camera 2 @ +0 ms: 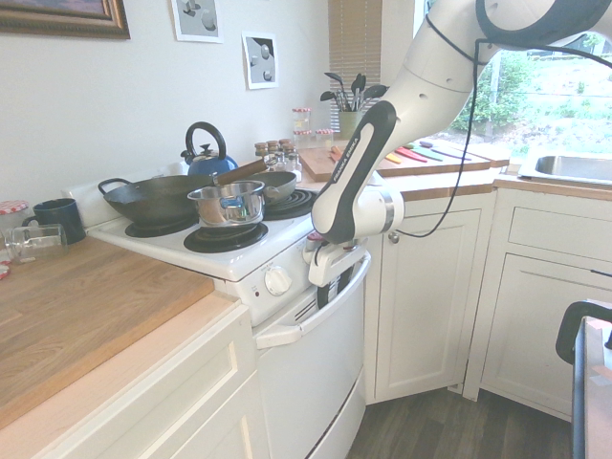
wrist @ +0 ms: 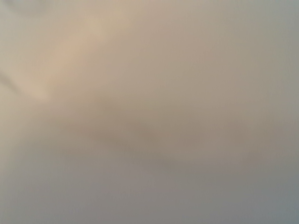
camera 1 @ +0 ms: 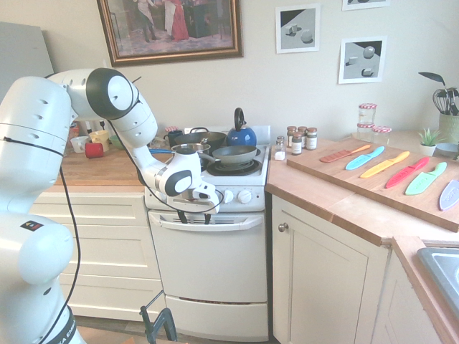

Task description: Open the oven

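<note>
The oven (camera 1: 209, 269) stood between the cream cabinets, its door closed and upright, the bar handle (camera 1: 244, 223) running across the top edge of the door just below the row of white knobs (camera 1: 245, 196). The gripper (camera 1: 193, 216) pointed downward at the left part of that handle; its two dark fingers (camera 1: 182, 216) stood apart, their tips reaching down over the bar, one toward each side of it as seen from the second exterior camera (camera 2: 328, 286). Whether the pads touched the bar could not be told. On the burners at the top of the oven sat a small steel saucepan (camera 2: 226, 203), a dark wok (camera 2: 158, 199), a frying pan (camera 1: 233, 153) and a blue kettle (camera 1: 241, 133). A wooden board (camera 1: 380, 179) with coloured knives lay on the counter to the right of the oven. The wrist camera showed only an unfocused pale surface.
</note>
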### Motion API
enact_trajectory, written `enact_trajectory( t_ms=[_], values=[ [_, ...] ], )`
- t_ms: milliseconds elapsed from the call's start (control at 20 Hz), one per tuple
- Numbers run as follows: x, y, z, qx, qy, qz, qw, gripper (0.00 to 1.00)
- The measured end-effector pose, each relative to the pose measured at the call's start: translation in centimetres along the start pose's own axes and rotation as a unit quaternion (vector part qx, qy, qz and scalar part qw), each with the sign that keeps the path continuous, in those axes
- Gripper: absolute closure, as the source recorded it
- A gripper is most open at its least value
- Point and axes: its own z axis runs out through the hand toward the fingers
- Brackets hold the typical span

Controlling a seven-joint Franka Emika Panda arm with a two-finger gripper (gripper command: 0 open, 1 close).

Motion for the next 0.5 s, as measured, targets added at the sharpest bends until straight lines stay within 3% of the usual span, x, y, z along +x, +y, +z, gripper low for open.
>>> enact_trajectory(
  t_ms=[300, 500],
  values=[
    [-1.1, 1.5, 0.1, -0.003, 0.002, -0.003, 1.000, 0.00],
    [-3.6, 8.8, 2.0, -0.035, -0.029, 0.005, 0.999, 0.00]
  ],
)
